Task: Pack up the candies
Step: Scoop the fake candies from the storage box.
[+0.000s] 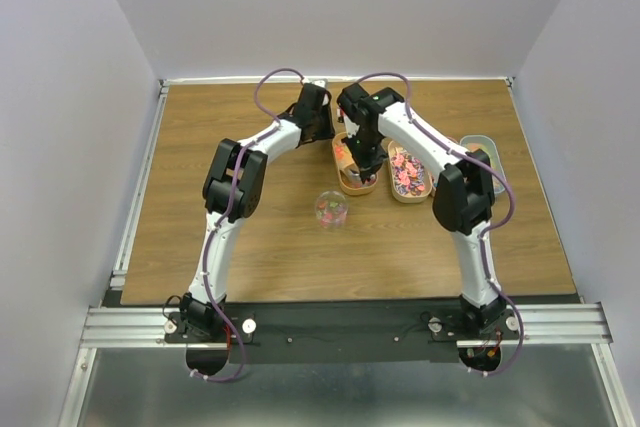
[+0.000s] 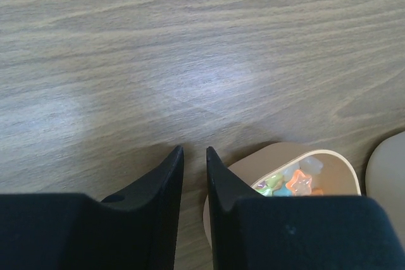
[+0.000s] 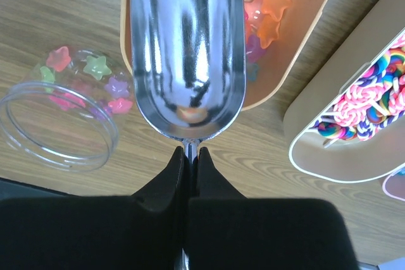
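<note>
The candies are small coloured stars. Some lie in a tan oblong tray, shown as a heap, and some in a clear jar to its left. My right gripper is shut on the thin handle of a metal scoop. The scoop's bowl is empty and hangs over the near end of that tray. My left gripper is open by a narrow gap with only wood showing between the fingertips. It hovers low beside the far end of the same tray, where candies show. From above, the jar stands in front of the tray.
A second tray of swirled lollipops sits to the right of the star tray, seen from above as the middle tray. A pale grey tray lies further right. White walls close in the wooden table.
</note>
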Robot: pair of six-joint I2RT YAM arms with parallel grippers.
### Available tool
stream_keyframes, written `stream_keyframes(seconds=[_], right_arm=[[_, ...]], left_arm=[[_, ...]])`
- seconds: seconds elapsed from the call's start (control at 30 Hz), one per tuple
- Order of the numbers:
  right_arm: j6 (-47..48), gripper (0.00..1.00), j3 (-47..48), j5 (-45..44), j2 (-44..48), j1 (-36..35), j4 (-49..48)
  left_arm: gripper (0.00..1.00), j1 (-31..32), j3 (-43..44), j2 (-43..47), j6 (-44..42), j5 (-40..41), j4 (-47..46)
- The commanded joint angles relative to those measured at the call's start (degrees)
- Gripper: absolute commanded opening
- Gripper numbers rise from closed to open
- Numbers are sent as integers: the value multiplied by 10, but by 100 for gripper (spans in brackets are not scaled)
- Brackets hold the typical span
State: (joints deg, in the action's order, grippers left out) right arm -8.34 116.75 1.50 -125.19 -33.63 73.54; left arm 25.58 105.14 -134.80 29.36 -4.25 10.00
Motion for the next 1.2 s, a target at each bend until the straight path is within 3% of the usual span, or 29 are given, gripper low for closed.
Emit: stream_keyframes(seconds=[0.0,0.37,0.77,1.17], right_arm=[[0,1,31,-31,-47,-5,9],[-9,1,61,-73,-102,-5,-12],[-41,1,55,-117,-100,-5,-69],[-98,1,-21,-131,-68,-5,-182]], left_arm=[[28,7,-27,2,10,-30,7],[28,19,-33,9,16,-38,3],[27,32,-62,27,20,-42,-6],[26,35,-112,55,35,-60,-24]])
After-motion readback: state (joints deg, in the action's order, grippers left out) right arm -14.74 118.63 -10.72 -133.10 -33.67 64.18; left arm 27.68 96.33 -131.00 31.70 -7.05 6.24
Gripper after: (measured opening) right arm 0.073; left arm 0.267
